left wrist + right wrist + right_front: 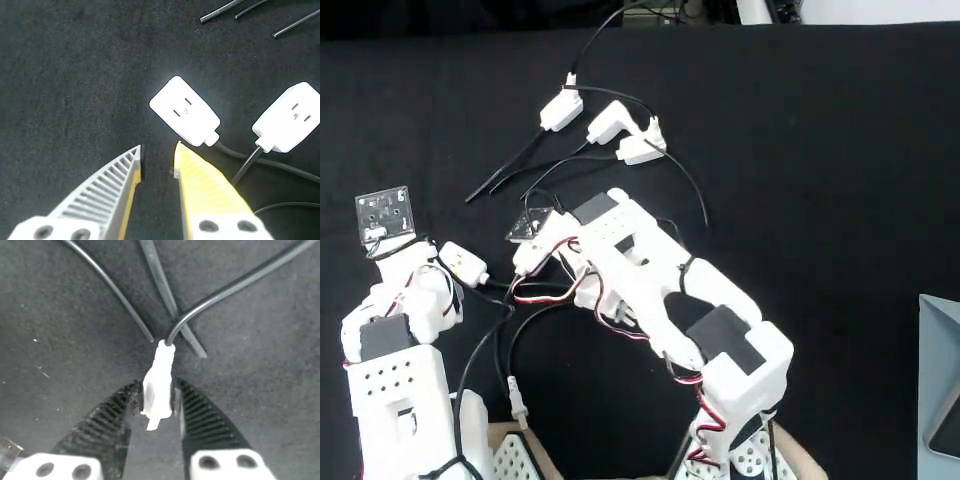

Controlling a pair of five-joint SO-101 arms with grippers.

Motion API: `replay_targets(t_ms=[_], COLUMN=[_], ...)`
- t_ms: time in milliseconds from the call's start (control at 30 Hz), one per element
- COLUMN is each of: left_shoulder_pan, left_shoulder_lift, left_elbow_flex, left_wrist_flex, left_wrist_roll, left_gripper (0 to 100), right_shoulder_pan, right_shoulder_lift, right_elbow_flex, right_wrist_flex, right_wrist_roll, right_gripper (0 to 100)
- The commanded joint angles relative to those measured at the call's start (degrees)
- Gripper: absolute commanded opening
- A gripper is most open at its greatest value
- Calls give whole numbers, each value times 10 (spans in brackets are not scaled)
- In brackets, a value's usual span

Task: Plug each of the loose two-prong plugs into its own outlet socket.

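Right gripper (158, 386) low over the black table (55, 315), jaws part open around a slim white two-prong plug (160, 365), black cable (240, 282) trailing away, left gripper (158, 146) with jaws apart, just short of a white outlet socket (185, 111) lying flat, second socket (289, 117) beside it.

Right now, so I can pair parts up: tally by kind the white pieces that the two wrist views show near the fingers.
Outlet sockets: 2
Plug between the right fingers: 1
Total: 3
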Motion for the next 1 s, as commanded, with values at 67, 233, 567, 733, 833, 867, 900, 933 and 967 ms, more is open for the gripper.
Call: replay_targets(t_ms=[67, 233, 567, 733, 833, 867, 900, 933, 967], left_shoulder_pan=[-7, -7, -7, -7, -7, -7, -7, -7, -7], left_shoulder_lift=[-7, -7, -7, -8, -8, -8, -8, -8, -8], left_elbow_flex=[-3, -3, -3, -3, -3, -3, -3, -3, -3], left_wrist_flex=[-11, -11, -11, -11, -11, -11, -11, -11, -11], left_wrist_roll=[2, 2, 2, 2, 2, 2, 2, 2, 2], left_gripper=[120, 120, 120, 120, 120, 120, 120, 120, 120], right_shoulder_pan=[20, 18, 4, 4, 4, 4, 4, 4, 4], right_shoulder_lift=[-2, -1, -1, -2, -1, -1, -1, -1, -1], right_elbow_flex=[-23, -23, 14, 15, 16, 16, 16, 16, 17], right_wrist_flex=[-4, -1, -4, -4, -3, -3, -3, -3, -4], right_wrist_roll=[4, 4, -1, -22, -22, -22, -22, -22, -22], right_gripper=[96, 97, 96, 96, 96, 95, 94, 87, 67])
